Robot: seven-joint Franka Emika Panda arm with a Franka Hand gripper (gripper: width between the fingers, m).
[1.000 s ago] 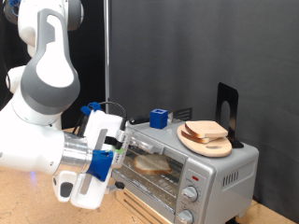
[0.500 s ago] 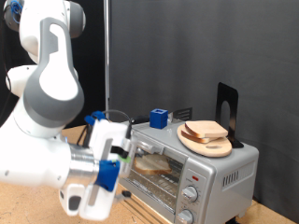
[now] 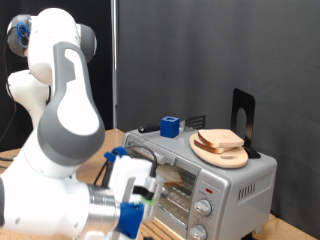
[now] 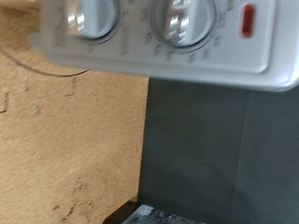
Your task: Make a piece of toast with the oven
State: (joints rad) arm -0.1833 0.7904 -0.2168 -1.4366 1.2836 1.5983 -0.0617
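Clearly, we saw the oven sitting on the wooden table, with a piece of toast showing behind its glass door. A round wooden plate on the oven's top carried two more bread slices, and a blue cube stood near it. Low in front of the oven, the gripper was in view, but we could not tell how its fingers stood. Our wrist camera looked at two knobs and a red mark.
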